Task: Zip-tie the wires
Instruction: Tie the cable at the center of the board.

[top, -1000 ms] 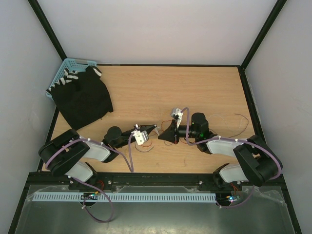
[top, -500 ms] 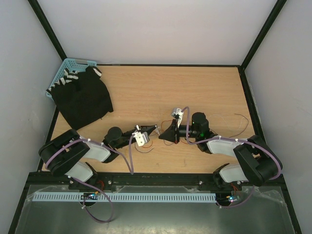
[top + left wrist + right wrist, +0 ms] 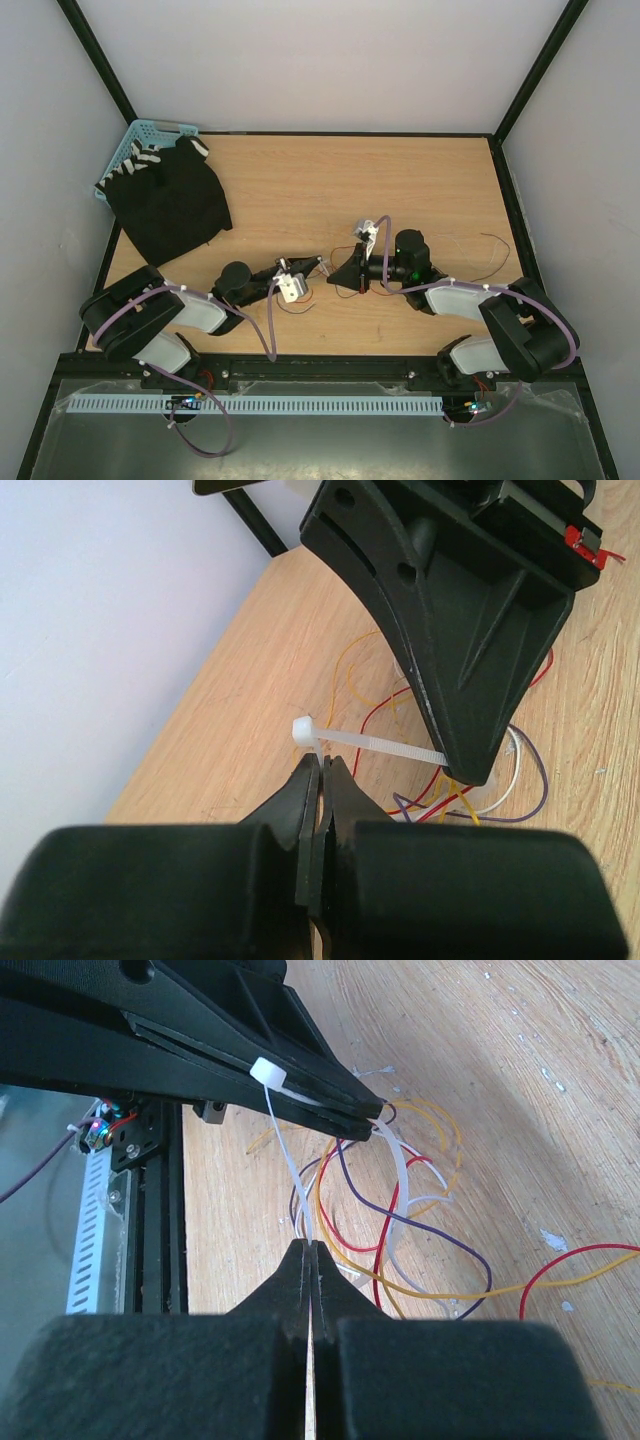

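The wires (image 3: 400, 1222) are thin red, yellow, purple and white strands lying in a loose tangle on the wooden table (image 3: 300, 190); they also show under both grippers as the wires (image 3: 480, 798). A white zip tie (image 3: 380, 746) stretches between the two grippers. My left gripper (image 3: 322, 762) is shut on the zip tie right below its head (image 3: 303, 728). My right gripper (image 3: 312, 1248) is shut on the zip tie's thin tail (image 3: 290, 1160). A thicker white strap bends down among the strands. In the top view the left gripper (image 3: 322, 263) and right gripper (image 3: 338, 279) nearly meet.
A black cloth (image 3: 170, 200) lies at the back left, partly over a blue basket (image 3: 150, 130). One dark strand (image 3: 490, 255) trails off to the right of the right arm. A black frame rail (image 3: 300, 362) runs along the table's near edge.
Both grippers have shifted only slightly, the right one a little to the right. Each stays shut on the zip tie.
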Robot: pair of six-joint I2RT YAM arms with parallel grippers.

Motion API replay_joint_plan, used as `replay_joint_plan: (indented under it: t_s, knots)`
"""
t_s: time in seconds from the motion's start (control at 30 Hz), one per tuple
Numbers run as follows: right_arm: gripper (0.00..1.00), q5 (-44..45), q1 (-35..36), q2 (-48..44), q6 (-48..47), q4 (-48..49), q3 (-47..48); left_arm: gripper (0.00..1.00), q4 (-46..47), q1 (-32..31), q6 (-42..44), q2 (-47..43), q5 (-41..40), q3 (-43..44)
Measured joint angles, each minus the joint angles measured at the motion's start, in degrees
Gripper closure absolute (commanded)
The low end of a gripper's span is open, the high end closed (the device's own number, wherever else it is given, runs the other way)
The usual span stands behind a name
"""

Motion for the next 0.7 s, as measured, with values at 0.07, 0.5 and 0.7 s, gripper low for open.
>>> replay_joint_plan:
  t_s: [0.07, 0.5, 0.7]
  knots:
    - [1.0, 0.0, -0.1, 0.0, 0.3, 0.0, 0.0, 1.0, 0.0, -0.2, 0.5, 0.0, -0.3, 0.0]
    - [1.0, -1.3, -0.1, 0.1, 3.3, 1.2, 0.1, 1.0, 0.4, -1.9, 3.3, 1.1, -2.3, 0.0]
    - [1.0, -1.3, -0.1, 0.1, 3.6, 1.3, 0.4, 1.0, 0.4, -2.2, 4.1, 1.1, -3.2, 0.0]
